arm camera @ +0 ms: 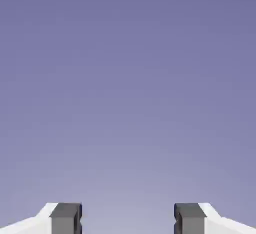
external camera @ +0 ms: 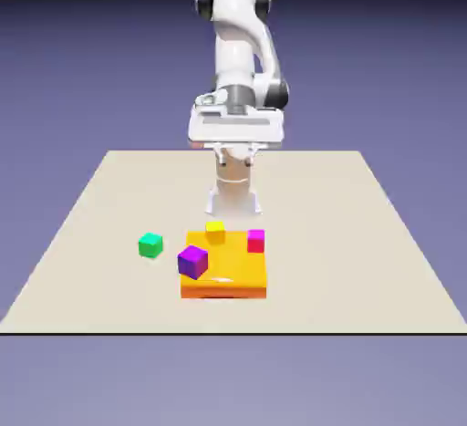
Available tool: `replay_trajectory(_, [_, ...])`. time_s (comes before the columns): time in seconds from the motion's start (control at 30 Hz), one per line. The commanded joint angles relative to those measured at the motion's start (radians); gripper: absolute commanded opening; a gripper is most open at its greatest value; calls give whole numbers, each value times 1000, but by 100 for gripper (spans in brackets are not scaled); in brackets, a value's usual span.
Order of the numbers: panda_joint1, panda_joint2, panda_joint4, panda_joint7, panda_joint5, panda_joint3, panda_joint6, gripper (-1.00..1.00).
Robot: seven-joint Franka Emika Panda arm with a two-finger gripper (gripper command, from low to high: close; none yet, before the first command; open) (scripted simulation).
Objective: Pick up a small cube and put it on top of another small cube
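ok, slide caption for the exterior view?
Open gripper raised behind an orange block, green cube on the tabletop beside it.

Four small cubes (external camera: pixel 150 245), one orange block (external camera: pixel 225 274), one arm (external camera: pixel 234 46)

- exterior view: tabletop (external camera: pixel 319 205) bright, backdrop (external camera: pixel 383 77) darkening to black at the top
- white glare on the orange block (external camera: pixel 233 264)
- hand view: soft, even light, paler low down

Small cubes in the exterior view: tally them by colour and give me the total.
Green: 1
Purple: 1
Yellow: 1
Magenta: 1
Total: 4 cubes
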Motion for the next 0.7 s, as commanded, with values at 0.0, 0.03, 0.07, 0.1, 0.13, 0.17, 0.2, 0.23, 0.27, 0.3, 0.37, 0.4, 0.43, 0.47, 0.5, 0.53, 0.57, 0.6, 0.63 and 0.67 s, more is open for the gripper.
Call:
replay_trajectory(0.0, [-15,23,-4,-42,-44,-22,-9,0])
replay_trajectory(0.03, [-30,45,-8,-84,-87,-44,-19,0])
replay_trajectory(0.07, [-45,68,-12,-127,-131,-67,-28,0])
replay_trajectory(0.1, [-59,91,-17,-169,-174,-89,-37,0])
replay_trajectory(0.13, [-74,114,-21,-211,-218,-111,-46,0])
replay_trajectory(0.17, [-89,136,-25,-253,-261,-133,-56,0])
replay_trajectory(0.2, [-104,159,-29,-296,-304,-156,-65,0])
replay_trajectory(0.23, [-119,182,-33,-338,-348,-178,-74,0])
replay_trajectory(0.27, [-134,205,-37,-380,-391,-200,-84,0])
replay_trajectory(0.3, [-149,227,-42,-422,-435,-222,-93,0])
replay_trajectory(0.37, [-178,273,-50,-507,-522,-267,-112,0])
replay_trajectory(0.4, [-193,295,-54,-549,-565,-289,-121,0])
replay_trajectory(0.43, [-208,318,-58,-591,-609,-311,-130,0])
replay_trajectory(0.47, [-223,341,-62,-633,-652,-333,-139,0])
replay_trajectory(0.5, [-238,364,-66,-676,-696,-356,-149,0])
replay_trajectory(0.53, [-253,386,-71,-718,-739,-378,-158,0])
replay_trajectory(0.57, [-267,409,-75,-760,-783,-400,-167,0])
replay_trajectory(0.6, [-282,432,-79,-802,-826,-422,-177,0])
replay_trajectory(0.63, [-297,455,-83,-844,-870,-444,-186,0])
replay_trajectory(0.67, [-312,477,-87,-887,-913,-467,-195,0])
